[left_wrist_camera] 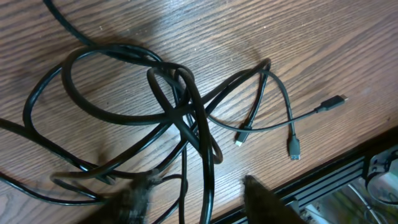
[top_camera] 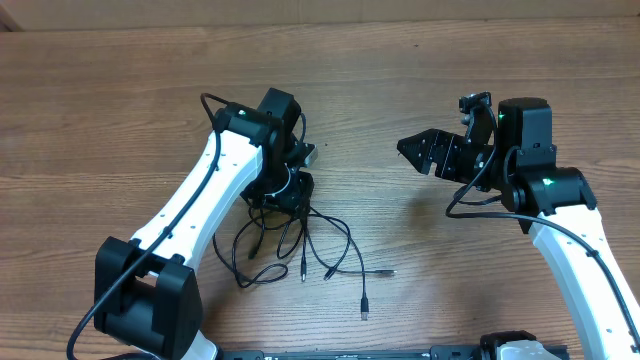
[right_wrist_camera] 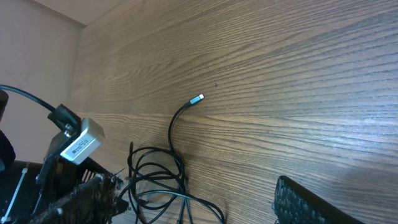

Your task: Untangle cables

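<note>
Cables [left_wrist_camera: 184, 123] lay in a loose black tangle on the table [top_camera: 420, 60], directly beneath my left gripper [left_wrist_camera: 196, 186]. Several strands crossed at one knot near the middle, and at least four plug ends [left_wrist_camera: 293, 149] trailed free toward the near edge. I judged the cords light, limp and smooth-jacketed. They seemed likely to drag the whole bundle along rather than part cleanly, and thin enough to slip out of a shallow pinch. The plugs looked like the only stiff parts, so I reckoned the best hold was just behind a free plug, drawing that strand back out through the knot. The overlapping loops would have caught two cords at once. In the left wrist view the left fingers showed as blurs on either side of a strand, and I could not tell whether they had pinched it. My right gripper [right_wrist_camera: 199, 180] hung with its jaws spread wide and nothing between them, over bare wood well apart from the bundle. I thought it better used to pin the knot.
</note>
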### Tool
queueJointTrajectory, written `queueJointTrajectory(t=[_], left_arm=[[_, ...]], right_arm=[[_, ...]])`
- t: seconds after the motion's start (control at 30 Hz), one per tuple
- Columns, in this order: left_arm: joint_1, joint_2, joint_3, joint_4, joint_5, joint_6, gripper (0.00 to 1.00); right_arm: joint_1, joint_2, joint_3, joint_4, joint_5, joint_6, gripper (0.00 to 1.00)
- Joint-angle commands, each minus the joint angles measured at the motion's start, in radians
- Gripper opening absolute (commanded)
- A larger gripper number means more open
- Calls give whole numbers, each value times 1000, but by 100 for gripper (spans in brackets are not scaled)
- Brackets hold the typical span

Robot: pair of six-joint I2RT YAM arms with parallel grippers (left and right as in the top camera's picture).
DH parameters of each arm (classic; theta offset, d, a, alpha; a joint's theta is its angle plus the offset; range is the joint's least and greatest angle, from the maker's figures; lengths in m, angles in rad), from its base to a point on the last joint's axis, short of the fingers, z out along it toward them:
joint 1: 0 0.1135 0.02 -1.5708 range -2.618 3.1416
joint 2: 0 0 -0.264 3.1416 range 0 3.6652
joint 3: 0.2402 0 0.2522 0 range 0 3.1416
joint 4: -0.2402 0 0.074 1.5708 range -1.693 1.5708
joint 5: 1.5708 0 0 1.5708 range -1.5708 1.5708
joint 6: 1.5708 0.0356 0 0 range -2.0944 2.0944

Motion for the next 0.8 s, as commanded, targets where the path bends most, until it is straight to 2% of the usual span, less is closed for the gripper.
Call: queueJointTrajectory(t=[0.0, 0.03, 0.2, 0.3, 0.53, 0.67, 0.77], left_arm=[[-10, 5, 0, -6, -19, -9, 36], [-11, 5, 0, -9, -19, -10, 33], [-14, 7, 0, -31, -19, -9, 34], [-14, 10, -7, -37, -14, -10, 25], [-14, 10, -19, -36, 10, -10, 24], [-14, 10, -41, -33, 11, -9, 29], [-14, 10, -64, -20, 12, -10, 30]], right_arm=[[-4, -3, -1, 7, 0, -9, 80], [-4, -3, -1, 6, 0, -9, 80], [-4, -3, -1, 6, 0, -9, 81], [-4, -3, -1, 6, 0, -9, 81], [-4, -3, -1, 6, 0, -9, 81], [-4, -3, -1, 6, 0, -9, 81], [-4, -3, -1, 6, 0, -9, 81]])
